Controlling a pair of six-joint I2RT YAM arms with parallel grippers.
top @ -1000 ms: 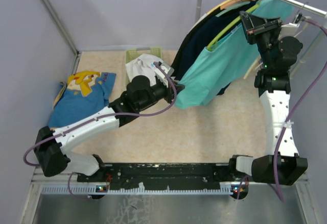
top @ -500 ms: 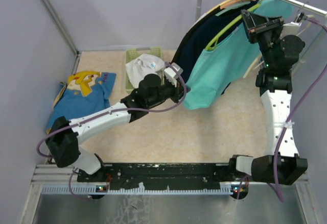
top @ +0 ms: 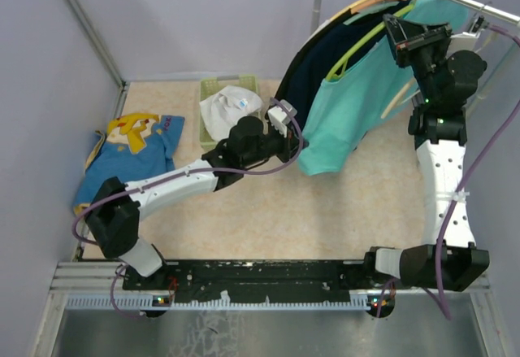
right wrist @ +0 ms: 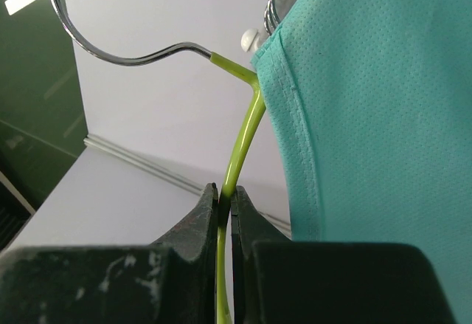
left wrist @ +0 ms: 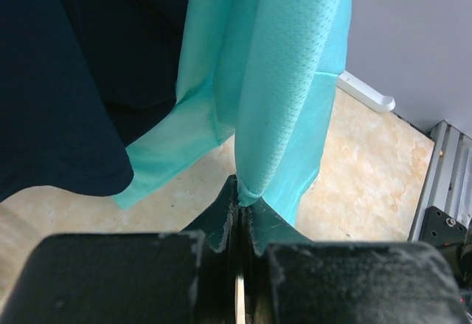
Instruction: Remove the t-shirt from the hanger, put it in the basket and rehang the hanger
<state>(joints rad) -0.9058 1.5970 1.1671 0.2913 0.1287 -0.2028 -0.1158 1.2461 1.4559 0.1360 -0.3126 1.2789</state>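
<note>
A teal t-shirt (top: 357, 101) hangs from a lime-green hanger (top: 357, 40) on the rail at the upper right. My left gripper (top: 294, 139) is shut on the shirt's lower hem, and the left wrist view shows the t-shirt (left wrist: 287, 80) bunched between the fingertips (left wrist: 230, 204). My right gripper (top: 396, 33) is shut on the hanger's green arm. In the right wrist view the hanger (right wrist: 243, 132) runs up from between the jaws to its metal hook (right wrist: 110, 47), with the t-shirt (right wrist: 376, 110) collar just right of it.
Dark navy garments (top: 321, 68) hang on other hangers left of the teal shirt. A green basket (top: 213, 91) holding a white garment stands at the back. A blue and yellow shirt (top: 130, 154) lies on the floor at the left. Walls close in on both sides.
My left arm has moved down and slightly to the right with the teal hem in its grip, lowering the shirt's lower edge. The right gripper stayed on the hanger.
</note>
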